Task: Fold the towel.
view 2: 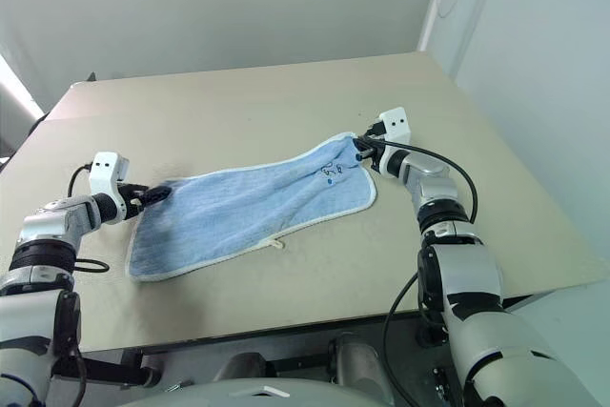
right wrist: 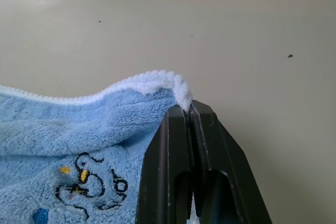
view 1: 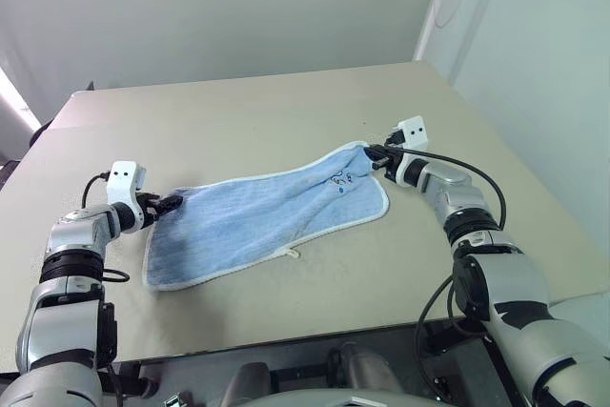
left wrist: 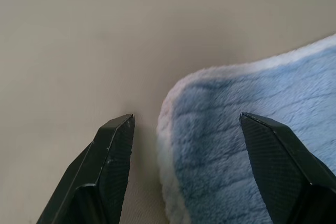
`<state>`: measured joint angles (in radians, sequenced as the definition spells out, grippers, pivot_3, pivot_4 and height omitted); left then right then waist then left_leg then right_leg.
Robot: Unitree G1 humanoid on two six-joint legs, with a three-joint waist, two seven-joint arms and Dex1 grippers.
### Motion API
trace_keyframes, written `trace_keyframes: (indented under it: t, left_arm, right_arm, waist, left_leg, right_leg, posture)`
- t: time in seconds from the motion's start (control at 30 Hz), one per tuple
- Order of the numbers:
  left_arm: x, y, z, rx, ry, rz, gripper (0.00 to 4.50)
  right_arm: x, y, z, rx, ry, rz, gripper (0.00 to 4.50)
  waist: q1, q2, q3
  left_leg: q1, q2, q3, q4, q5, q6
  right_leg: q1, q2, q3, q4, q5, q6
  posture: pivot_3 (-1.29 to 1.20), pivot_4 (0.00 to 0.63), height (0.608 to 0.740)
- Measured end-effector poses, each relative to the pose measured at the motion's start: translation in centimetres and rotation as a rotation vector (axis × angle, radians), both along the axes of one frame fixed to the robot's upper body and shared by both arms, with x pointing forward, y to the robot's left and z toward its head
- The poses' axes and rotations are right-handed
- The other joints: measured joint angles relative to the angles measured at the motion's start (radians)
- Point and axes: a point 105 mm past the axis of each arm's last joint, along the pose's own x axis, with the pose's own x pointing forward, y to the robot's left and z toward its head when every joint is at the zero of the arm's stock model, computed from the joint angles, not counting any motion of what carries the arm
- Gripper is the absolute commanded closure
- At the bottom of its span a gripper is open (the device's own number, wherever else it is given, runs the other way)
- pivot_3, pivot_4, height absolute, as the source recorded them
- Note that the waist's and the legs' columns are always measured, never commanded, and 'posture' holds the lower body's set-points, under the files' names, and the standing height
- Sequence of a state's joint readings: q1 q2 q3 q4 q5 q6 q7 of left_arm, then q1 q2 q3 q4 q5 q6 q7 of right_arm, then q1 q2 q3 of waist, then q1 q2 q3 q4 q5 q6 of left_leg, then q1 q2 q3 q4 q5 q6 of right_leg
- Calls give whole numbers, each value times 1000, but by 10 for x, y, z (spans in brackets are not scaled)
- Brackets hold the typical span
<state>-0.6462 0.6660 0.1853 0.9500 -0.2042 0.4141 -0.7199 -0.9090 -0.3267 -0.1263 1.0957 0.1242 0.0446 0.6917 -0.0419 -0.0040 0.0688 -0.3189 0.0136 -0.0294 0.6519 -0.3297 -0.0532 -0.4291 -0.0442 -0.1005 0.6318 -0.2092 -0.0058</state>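
The left gripper [view 1: 172, 203] at nine o'clock gapes wide, fingers [left wrist: 110, 150] either side of the towel's far left corner (unpinched). The towel [view 1: 267, 216] lies flat mid-table [view 1: 238, 111]. At two o'clock, the right gripper [view 1: 374, 152] pinches its far right corner.

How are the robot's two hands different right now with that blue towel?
The left gripper has its fingers spread open around a towel corner, gripping nothing. The right gripper is shut, pinching the opposite corner and lifting it slightly. Both sit low at the towel's far edge.
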Motion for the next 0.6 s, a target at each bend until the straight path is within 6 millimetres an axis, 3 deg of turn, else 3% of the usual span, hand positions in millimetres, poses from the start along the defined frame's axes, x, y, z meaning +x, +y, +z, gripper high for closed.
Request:
trace_keyframes:
  t: [0.3,0.6]
  left_arm:
    - [0,-7,-1,-133,20,-1,1111]
    - [-3,-15,-7,-190,14,-33,4143]
  right_arm:
    - [-4,-9,-11,-16,16,-37,4500]
    - [-3,-15,-11,-26,29,-73,4500]
  waist:
    - [0,0,0]
    - [7,0,0]
  left_leg:
    - [1,0,0,0,1,-1]
    - [0,-3,2,1,1,-1]
  right_leg:
    - [0,0,1,1,0,1]
    - [1,-2,3,0,2,3]
  posture:
    - [0,0,740]
    - [0,0,740]
